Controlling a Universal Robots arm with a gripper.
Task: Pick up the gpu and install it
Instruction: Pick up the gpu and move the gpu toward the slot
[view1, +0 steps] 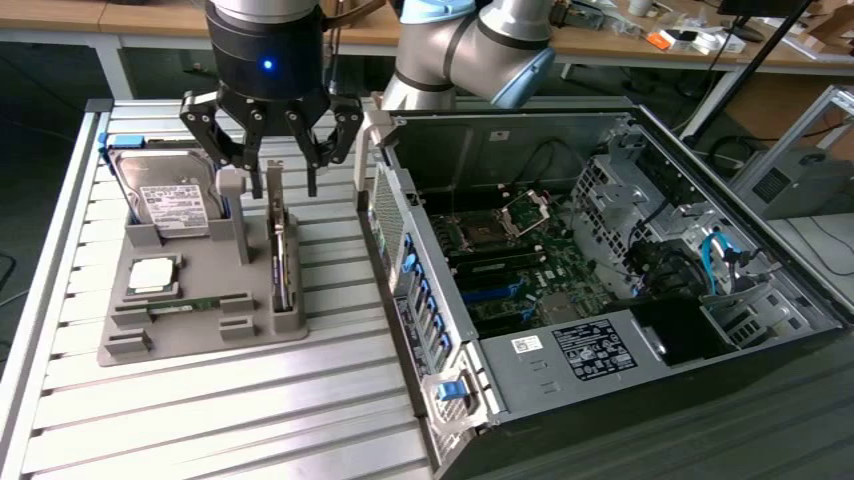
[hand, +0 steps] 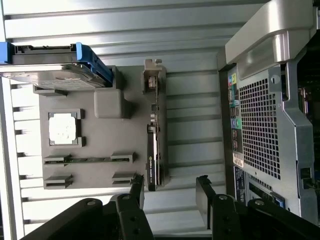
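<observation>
The gpu (view1: 279, 250) is a thin dark card standing on edge in a slot along the grey tray (view1: 200, 340), on the side nearest the computer case. Its silver bracket is at the far end. My gripper (view1: 274, 165) hangs just above the card's far half, fingers spread wide and open, touching nothing. In the wrist view the gpu (hand: 154, 145) runs lengthwise across the tray (hand: 100, 145), and my gripper (hand: 169, 181) has one dark fingertip (hand: 136, 181) near the card's end and the other off to its case side.
The tray also holds a silver hard drive (view1: 167, 195) in a blue bracket, a processor chip (view1: 154, 275) and a narrow memory stick (view1: 194, 303). The open computer case (view1: 747, 330) lies at the exterior view's right, motherboard (view1: 514, 260) exposed. The slatted metal table (view1: 267, 410) spreads in front.
</observation>
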